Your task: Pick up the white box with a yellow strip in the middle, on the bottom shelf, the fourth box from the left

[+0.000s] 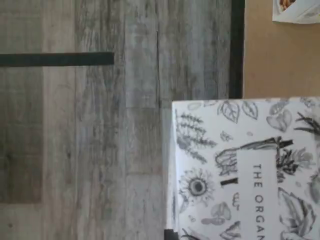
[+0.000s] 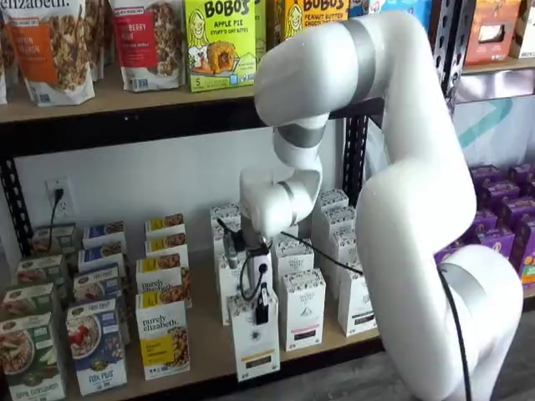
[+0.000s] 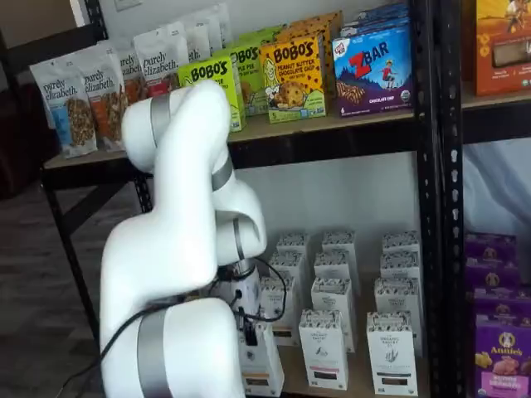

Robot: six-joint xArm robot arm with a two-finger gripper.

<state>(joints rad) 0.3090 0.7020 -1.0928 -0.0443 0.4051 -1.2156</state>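
The white box (image 2: pixel 255 347) is a tall narrow carton with a speckled top and a short yellowish strip low on its front. It is held in the air, out past the front edge of the bottom shelf (image 2: pixel 209 355), forward of its row. My gripper (image 2: pixel 261 305) hangs over its top, with a black finger down the front face, closed on it. In a shelf view the gripper (image 3: pixel 247 330) and the box (image 3: pixel 264 365) show beside the arm's base. In the wrist view the box's leaf-printed top (image 1: pixel 250 170) reaches out past the black rail (image 1: pixel 237 50) over the floor.
Like white cartons with a black strip (image 2: pixel 303 309) stand right of and behind the box. Purely elizabeth boxes (image 2: pixel 163 338) stand to its left. Purple boxes (image 3: pixel 502 348) sit beyond a black upright (image 3: pixel 440 207). The board above holds Bobo's boxes (image 2: pixel 219 42). Grey plank floor (image 1: pixel 100 150) lies below.
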